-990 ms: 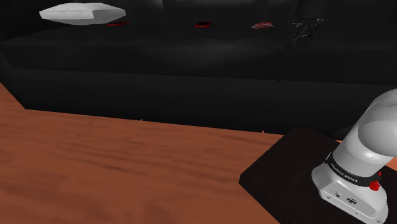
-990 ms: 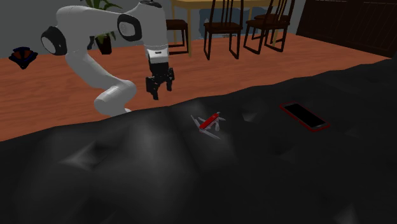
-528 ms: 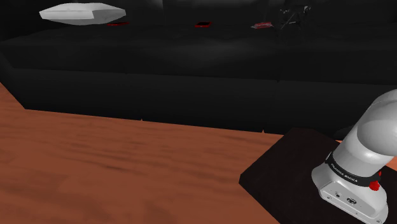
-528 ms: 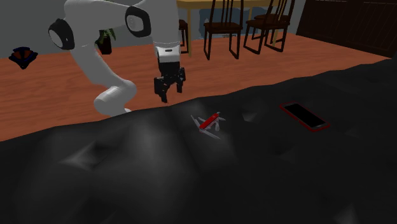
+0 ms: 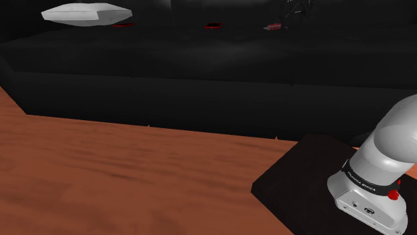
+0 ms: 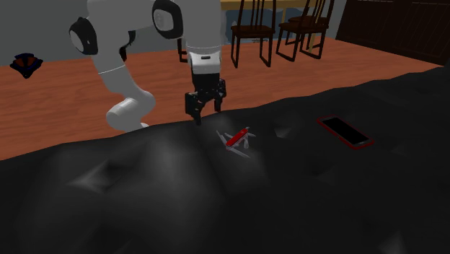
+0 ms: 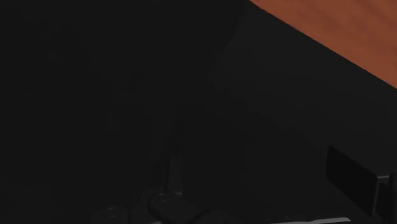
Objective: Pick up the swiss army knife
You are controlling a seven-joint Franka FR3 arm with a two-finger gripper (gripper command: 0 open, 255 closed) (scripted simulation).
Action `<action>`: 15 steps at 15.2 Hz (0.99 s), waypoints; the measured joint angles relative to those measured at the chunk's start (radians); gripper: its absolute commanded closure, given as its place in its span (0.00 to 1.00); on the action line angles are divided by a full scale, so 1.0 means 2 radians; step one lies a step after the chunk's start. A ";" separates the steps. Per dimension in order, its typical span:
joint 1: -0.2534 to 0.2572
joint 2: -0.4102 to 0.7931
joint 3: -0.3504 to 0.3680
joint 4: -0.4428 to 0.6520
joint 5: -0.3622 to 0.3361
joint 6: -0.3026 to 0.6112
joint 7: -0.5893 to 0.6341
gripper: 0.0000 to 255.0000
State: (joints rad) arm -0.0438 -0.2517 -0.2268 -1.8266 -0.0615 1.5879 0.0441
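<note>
Here, in the shoulder view, a small red-handled swiss army knife [image 5: 274, 27] lies far back on the seat of a black sofa [image 5: 200, 73], near the picture's top right. The all-black two-finger gripper [image 5: 297, 8] hangs just above it and to its right, hard to read against the dark. Further left on the seat lie a red-rimmed flat black phone [image 5: 212, 26] and a white pillow [image 5: 85, 13]. The white arm's base [image 5: 374, 177] sits on its dark box stand [image 5: 301, 177], on a reddish-brown wood floor [image 5: 100, 173].

In the second exterior view, the knife [image 6: 236, 138] rests on the rumpled black cushion with grey blades fanned out from its red handle. The gripper [image 6: 207, 110] points down over the sofa's [image 6: 180, 195] far edge, near the knife on its left and apart from it; the fingers [image 6: 196, 114] stand spread and hold nothing. The phone [image 6: 345, 132] lies well to the right.

In the wrist view, dark sofa [image 7: 127, 95] meets a wedge of floor [image 7: 337, 32].
</note>
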 measured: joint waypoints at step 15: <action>-0.025 0.158 -0.038 0.166 0.040 -0.015 -0.029 0.00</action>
State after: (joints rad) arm -0.0945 0.0635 -0.3019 -1.4947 0.0182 1.5581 -0.0135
